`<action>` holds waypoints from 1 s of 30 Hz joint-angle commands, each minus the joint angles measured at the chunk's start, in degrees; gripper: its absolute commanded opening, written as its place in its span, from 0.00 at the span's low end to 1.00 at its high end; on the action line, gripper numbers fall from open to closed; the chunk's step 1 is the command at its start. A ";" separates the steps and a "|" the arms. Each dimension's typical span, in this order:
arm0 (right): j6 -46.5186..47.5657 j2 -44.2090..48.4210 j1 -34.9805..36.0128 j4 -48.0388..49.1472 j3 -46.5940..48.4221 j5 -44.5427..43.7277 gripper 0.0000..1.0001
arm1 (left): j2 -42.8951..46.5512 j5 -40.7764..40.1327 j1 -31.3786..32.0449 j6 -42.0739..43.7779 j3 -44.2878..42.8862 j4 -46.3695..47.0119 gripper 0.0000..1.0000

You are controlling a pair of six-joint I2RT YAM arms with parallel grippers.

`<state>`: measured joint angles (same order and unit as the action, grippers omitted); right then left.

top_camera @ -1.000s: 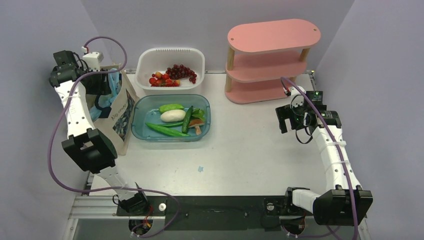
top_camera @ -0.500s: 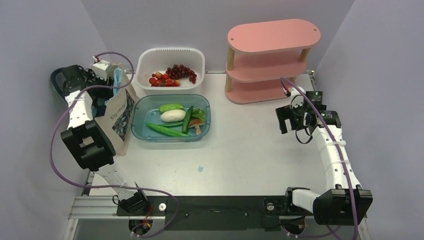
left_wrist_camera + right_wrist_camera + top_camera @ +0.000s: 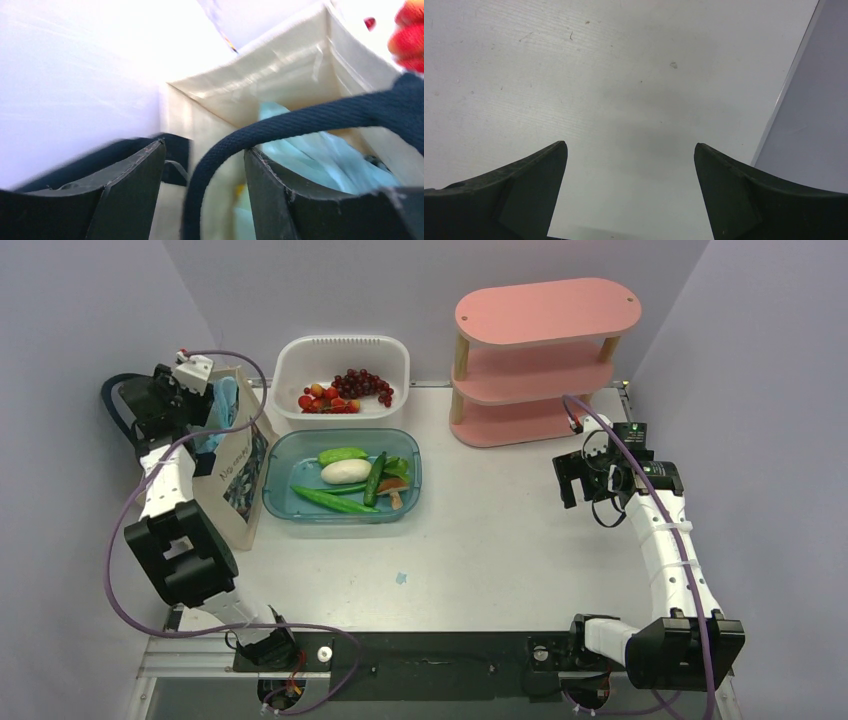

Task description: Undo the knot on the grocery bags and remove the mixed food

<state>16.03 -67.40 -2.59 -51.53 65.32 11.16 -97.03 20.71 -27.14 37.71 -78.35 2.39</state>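
White desk (image 3: 480, 540), tote (image 3: 238, 475) at 9 o'clock, left hand (image 3: 204, 147) half-open with navy handle (image 3: 300, 117) between fingers (image 3: 135, 190), right hand (image 3: 629, 145) wide.

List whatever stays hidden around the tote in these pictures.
- Knot: unseen; left wrist view shows only blurred folds of the blue bag, cut off by the left tool.
- Food in the tote: top view, hidden by its walls and the left arm.
- Tote print: top view, too small.

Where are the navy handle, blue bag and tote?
navy handle (image 3: 300, 119), left wrist view, mid strap.
blue bag (image 3: 325, 155), left wrist view, crinkled film.
tote (image 3: 238, 475), top external view, printed side.
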 commanded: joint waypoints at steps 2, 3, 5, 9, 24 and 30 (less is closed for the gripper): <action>-0.32 0.34 -0.22 0.79 0.60 0.42 0.94 | 7.09 -2.89 -0.30 -1.23 -0.47 13.59 0.57; -0.35 0.38 -0.22 0.89 0.64 0.47 0.94 | 7.60 -3.05 -0.36 -1.13 -0.61 13.89 0.58; -0.45 0.54 -0.22 0.90 0.60 0.52 0.94 | 7.98 -3.41 -0.31 -1.04 -1.34 13.72 0.58; -0.44 1.03 -0.29 0.90 0.76 0.41 0.94 | 8.37 -3.09 -0.54 -3.69 -4.60 11.62 0.55; -0.73 3.12 -0.96 0.90 0.04 0.48 0.94 | 9.66 19.95 0.85 -16.75 -21.11 -29.17 0.08; -0.88 3.39 -1.39 0.95 -0.44 0.98 0.94 | 12.18 14.54 5.77 -11.47 -20.41 -38.77 0.03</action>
<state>15.84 -65.54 -3.40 -51.53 65.17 11.25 -88.95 36.53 -24.71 23.83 -98.06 -27.24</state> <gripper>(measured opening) 0.939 0.094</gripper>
